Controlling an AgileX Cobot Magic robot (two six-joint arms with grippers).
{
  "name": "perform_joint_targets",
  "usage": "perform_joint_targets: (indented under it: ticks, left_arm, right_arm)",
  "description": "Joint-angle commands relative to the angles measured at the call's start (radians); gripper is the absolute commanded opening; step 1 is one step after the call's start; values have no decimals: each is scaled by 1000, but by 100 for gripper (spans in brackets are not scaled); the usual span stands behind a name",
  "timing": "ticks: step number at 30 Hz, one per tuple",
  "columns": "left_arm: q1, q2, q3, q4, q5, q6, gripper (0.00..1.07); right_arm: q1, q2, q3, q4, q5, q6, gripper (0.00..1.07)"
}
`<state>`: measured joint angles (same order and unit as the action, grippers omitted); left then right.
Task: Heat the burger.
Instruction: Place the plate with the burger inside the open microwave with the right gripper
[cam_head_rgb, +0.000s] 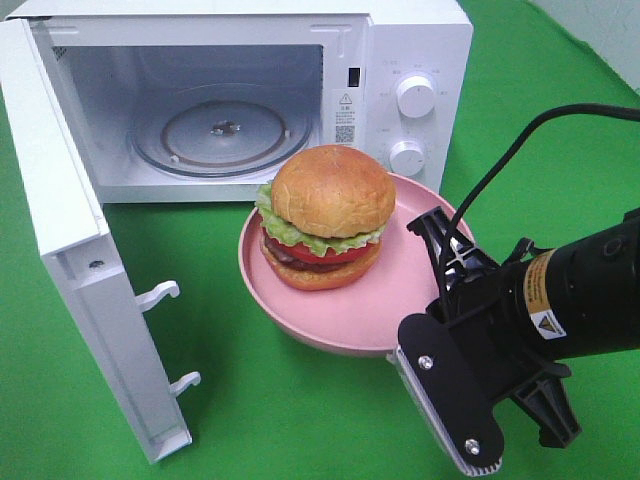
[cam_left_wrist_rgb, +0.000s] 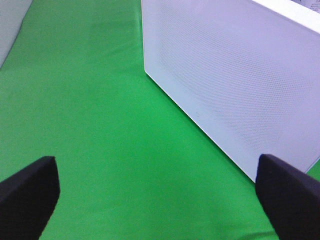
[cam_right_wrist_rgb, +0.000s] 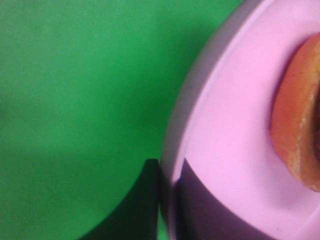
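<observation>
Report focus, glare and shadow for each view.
Exterior high: sharp, evenly lit, sheen on the burger. Left wrist: microwave door soft, left claw blurred black. Right wrist: all out of focus; right claw a dark smear at the pink plate rim.

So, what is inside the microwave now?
Only the glass turntable shows inside the microwave, nothing on it. The burger sits outside, on the plate in front; its bun hides a front corner of the floor.

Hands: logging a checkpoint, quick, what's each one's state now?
Left hand: open, holding nothing.
Right hand: closed on the pink plate's rim.
</observation>
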<state>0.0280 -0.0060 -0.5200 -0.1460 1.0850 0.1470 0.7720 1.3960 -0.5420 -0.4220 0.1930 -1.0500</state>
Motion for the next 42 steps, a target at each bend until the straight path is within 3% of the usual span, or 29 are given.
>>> perform_joint_targets:
  ticks: [1,4,7,8,9,32,42]
  left_arm:
    - [0,-16,3,-1,-12,-3,100]
    - [0,-16,3,-1,-12,-3,100]
    - [0,-16,3,-1,-12,-3,100]
    - [0,-16,3,-1,-12,-3,100]
    - [0,-16,3,-1,-12,-3,100]
    - [0,-16,3,-1,-12,-3,100]
    - [0,-16,3,-1,-12,-3,100]
  right_arm:
    - [-18,-11,-4,93,-52,-142,0]
    - [-44,-11,-8,260,-50,-298,0]
    - [-51,-11,-11,296,-48,-332,0]
    - [-60,-11,-23,390,-32,-411,0]
    - [-60,-11,-28,404,-21,-431,0]
    - [-57,34,-130,370,57,-422,0]
    - [-57,148,-242,369,51,-419,0]
